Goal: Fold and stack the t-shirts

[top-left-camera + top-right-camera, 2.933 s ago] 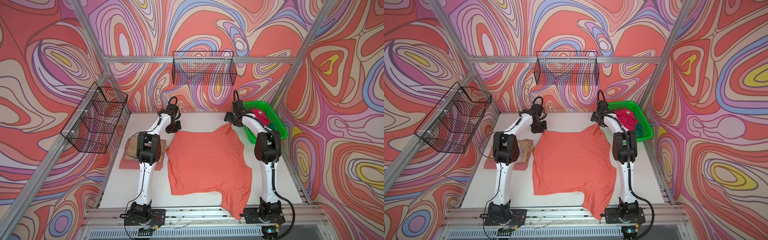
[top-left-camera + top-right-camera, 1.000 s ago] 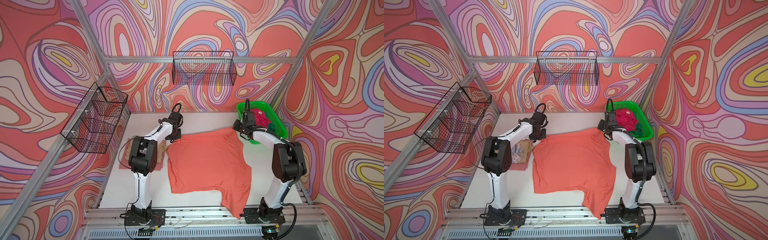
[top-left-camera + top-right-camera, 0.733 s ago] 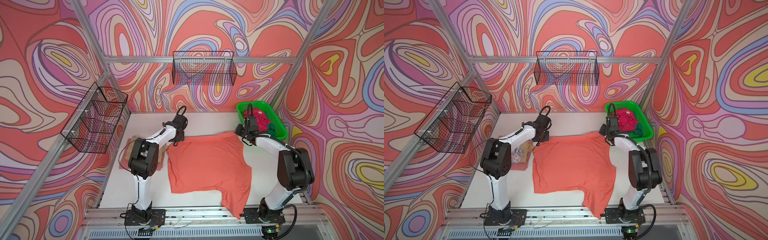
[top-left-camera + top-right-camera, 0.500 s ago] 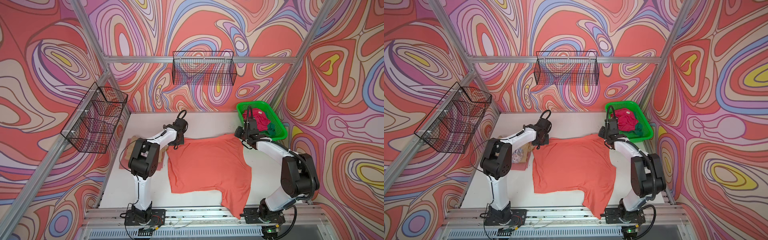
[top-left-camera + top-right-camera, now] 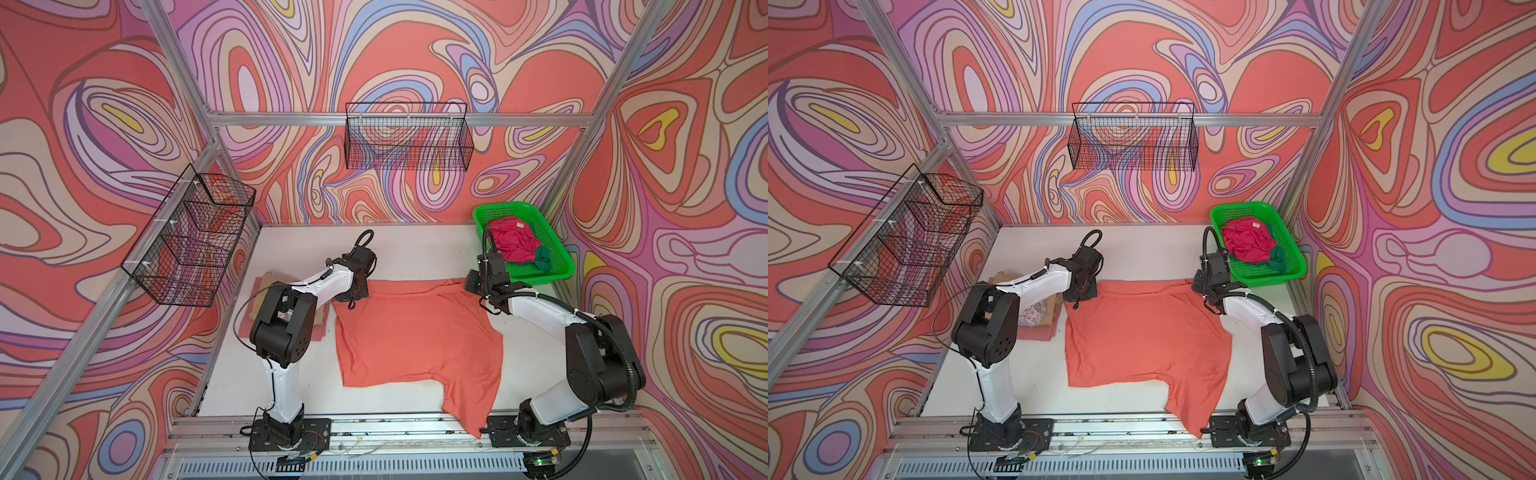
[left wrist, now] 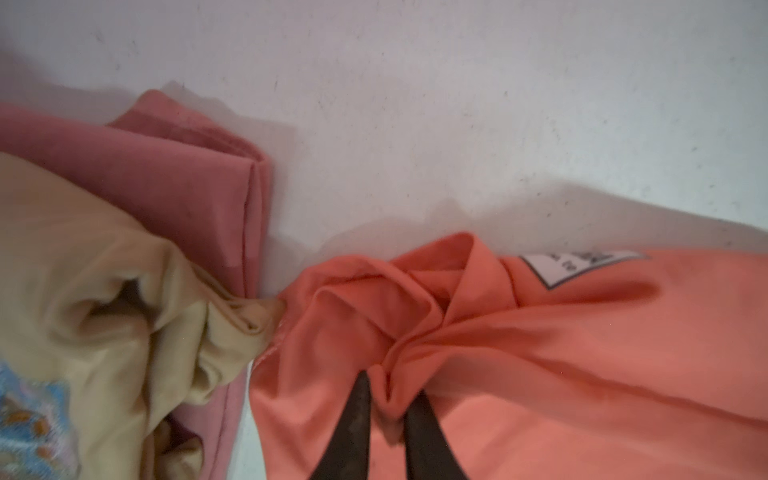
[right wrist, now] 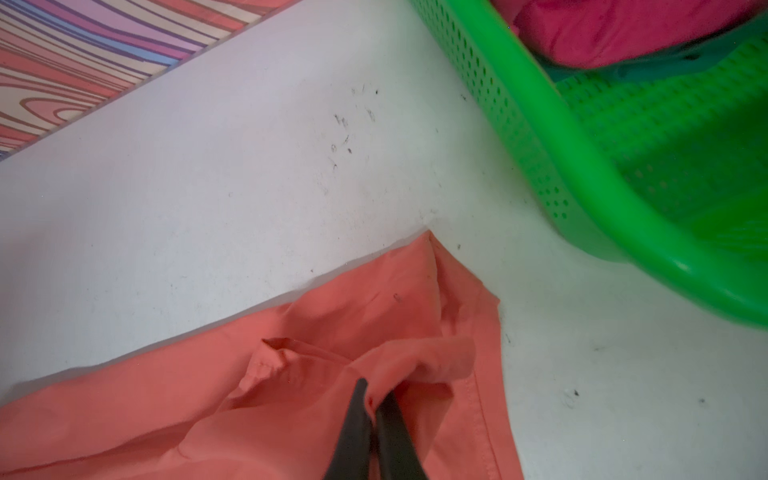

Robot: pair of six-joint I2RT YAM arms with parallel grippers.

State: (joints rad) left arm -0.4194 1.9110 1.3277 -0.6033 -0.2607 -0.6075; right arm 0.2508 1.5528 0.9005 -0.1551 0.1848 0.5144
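A coral-orange t-shirt (image 5: 415, 332) (image 5: 1146, 332) lies spread on the white table (image 5: 415, 253), one part hanging over the front rail. My left gripper (image 5: 351, 297) (image 6: 390, 386) is at its far left corner. The jaws stand slightly open and a fold of the cloth still lies between the fingers. At the far right corner my right gripper (image 5: 478, 286) (image 7: 374, 390) is shut on a pinch of the hem. A tan t-shirt (image 5: 1034, 311) (image 6: 83, 270) lies on a salmon-pink one (image 5: 320, 328) (image 6: 187, 187) just left of the coral shirt.
A green basket (image 5: 557, 266) (image 7: 582, 166) at the back right holds a magenta t-shirt (image 5: 511, 245) and a dark green one (image 5: 542, 255). It stands close beside my right gripper. Wire baskets hang on the back wall (image 5: 409, 143) and the left wall (image 5: 191, 241).
Both grippers moved toward the front, laying the shirt's far edge flat on the table. The left jaws have parted; the right jaws stay shut.
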